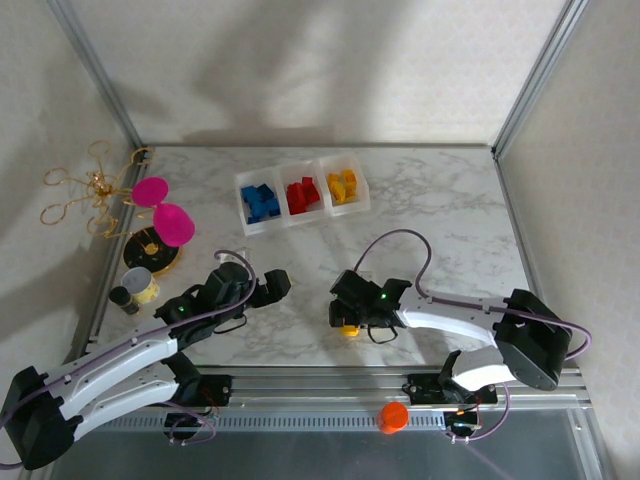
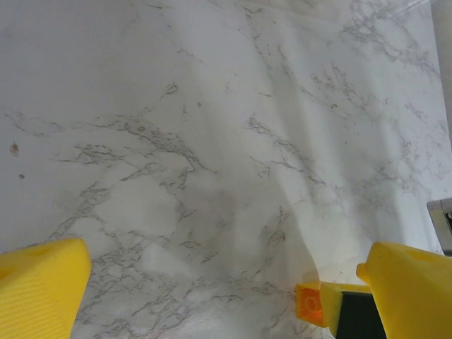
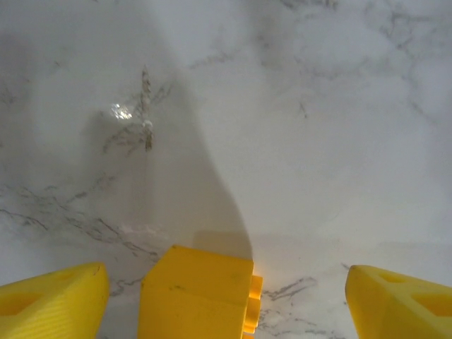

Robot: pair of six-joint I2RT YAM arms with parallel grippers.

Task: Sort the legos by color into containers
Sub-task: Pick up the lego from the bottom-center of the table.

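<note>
The containers are one white three-compartment tray (image 1: 279, 182) at the back of the table, holding blue legos (image 1: 260, 203), red legos (image 1: 302, 195) and yellow legos (image 1: 342, 186). One yellow lego (image 3: 198, 293) lies on its side on the marble near the front, studs pointing right. My right gripper (image 3: 227, 289) is open around it, with a gap on each side and the brick nearer the left finger (image 3: 53, 304). From above, that lego (image 1: 350, 329) sits just below the right gripper (image 1: 345, 316). My left gripper (image 1: 272, 288) is open over bare marble, its fingers (image 2: 42, 289) holding nothing.
Two magenta discs (image 1: 165, 212), a gold wire tangle (image 1: 88, 190), a black-and-yellow disc (image 1: 152, 252) and a small grey-and-yellow cup (image 1: 138, 286) crowd the left edge. An orange knob (image 1: 393, 416) sits on the front rail. Metal frame posts (image 1: 530, 80) rise at the back corners.
</note>
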